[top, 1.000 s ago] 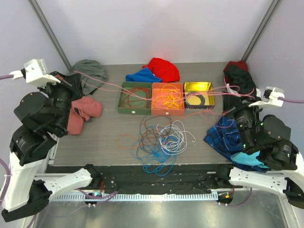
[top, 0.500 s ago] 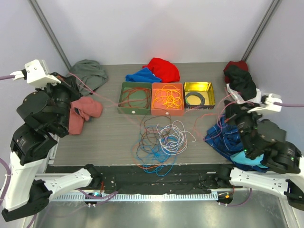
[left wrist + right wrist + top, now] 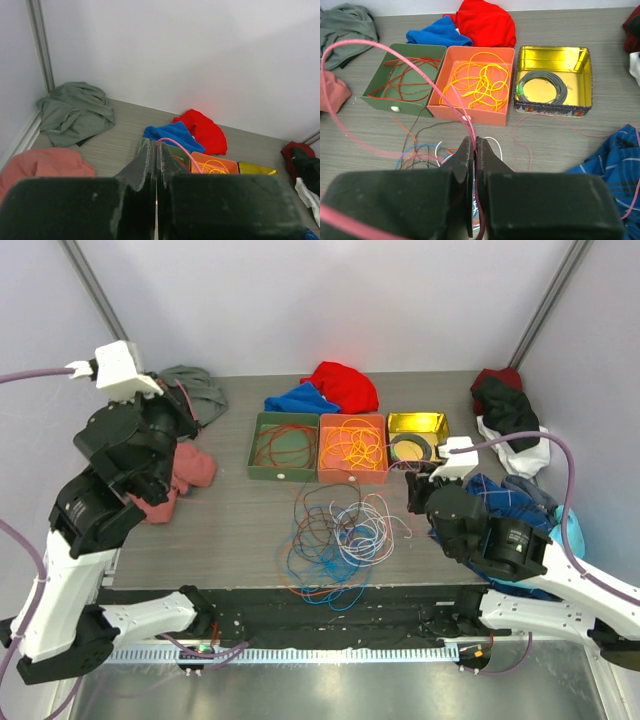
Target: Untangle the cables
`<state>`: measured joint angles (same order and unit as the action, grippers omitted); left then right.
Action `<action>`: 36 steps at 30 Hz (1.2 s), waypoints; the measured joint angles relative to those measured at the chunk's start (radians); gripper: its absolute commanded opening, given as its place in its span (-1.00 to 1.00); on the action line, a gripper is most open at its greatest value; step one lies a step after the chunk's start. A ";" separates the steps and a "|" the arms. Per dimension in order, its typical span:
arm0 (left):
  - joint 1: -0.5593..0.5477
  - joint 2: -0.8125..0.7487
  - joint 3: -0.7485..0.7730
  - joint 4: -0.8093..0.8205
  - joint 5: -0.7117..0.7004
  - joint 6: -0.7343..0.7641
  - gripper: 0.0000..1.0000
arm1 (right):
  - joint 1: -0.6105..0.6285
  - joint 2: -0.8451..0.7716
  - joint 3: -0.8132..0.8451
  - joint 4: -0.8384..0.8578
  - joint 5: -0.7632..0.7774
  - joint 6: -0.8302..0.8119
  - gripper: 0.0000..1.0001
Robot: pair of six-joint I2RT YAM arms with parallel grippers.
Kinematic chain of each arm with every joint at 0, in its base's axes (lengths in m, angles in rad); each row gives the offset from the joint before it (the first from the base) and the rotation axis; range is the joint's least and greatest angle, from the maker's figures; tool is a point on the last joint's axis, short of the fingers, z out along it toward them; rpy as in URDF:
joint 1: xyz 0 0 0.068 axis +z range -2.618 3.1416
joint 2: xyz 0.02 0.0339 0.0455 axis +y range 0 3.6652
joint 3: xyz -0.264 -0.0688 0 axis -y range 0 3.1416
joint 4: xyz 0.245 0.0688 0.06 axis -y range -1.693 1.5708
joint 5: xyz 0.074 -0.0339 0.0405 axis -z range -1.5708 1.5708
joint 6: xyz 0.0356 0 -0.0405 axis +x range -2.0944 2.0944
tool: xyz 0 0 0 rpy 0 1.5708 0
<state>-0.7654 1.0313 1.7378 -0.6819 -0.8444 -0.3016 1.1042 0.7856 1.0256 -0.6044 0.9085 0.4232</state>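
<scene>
**Both arms holding one cable above the counter (image 3: 230, 525).** The left end effector (image 3: 156, 146) stood raised at the far left. Its fingers were pressed fully together, and a pink cable (image 3: 176, 149) emerged from between them and curved off to the right. The right end effector (image 3: 472, 144) hung over the right half of the counter, on the near side of the trays. It was closed to a thin slit, and the pink cable (image 3: 436, 92) arced in from the left and ran into that slit.

The tangle of cables (image 3: 335, 535) lay at the near centre of the counter, just in front of the trays. Its blue, white, dark brown and red loops overlapped, and some blue loops reached the near edge.

Three trays sat side by side beyond the tangle:
- The green tray (image 3: 282, 476), on the left, held a red cable (image 3: 285, 448).
- The orange tray (image 3: 352, 478), in the middle, held an orange cable (image 3: 352, 445).
- The gold tray (image 3: 418, 421), on the right, held a dark coil (image 3: 412, 450).

Cloths lay around the edges of the counter:
- A grey-green cloth (image 3: 200, 390) lay at the far left.
- A salmon cloth (image 3: 188, 465) lay at the left.
- A red cloth (image 3: 345, 385) and a blue cloth (image 3: 298, 400) lay behind the trays.
- A plaid cloth (image 3: 495, 495) lay at the right.
</scene>
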 measured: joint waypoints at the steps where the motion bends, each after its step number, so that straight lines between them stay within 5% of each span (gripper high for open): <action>1: 0.000 0.016 0.008 0.004 0.005 0.000 -1.00 | 0.000 0.000 -0.006 0.009 -0.004 0.002 -0.98; 24: 0.044 0.478 0.500 0.175 0.059 0.157 -1.00 | 0.000 -0.019 -0.254 0.099 -0.108 0.069 -0.98; 36: 0.131 0.589 0.555 0.421 0.118 0.221 -0.99 | -0.002 -0.019 -0.267 0.138 -0.129 0.058 -0.99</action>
<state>-0.6342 1.6199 2.2932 -0.2611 -0.7261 -0.0807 1.1023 0.7666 0.7582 -0.4667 0.7799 0.4816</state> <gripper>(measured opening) 0.012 0.034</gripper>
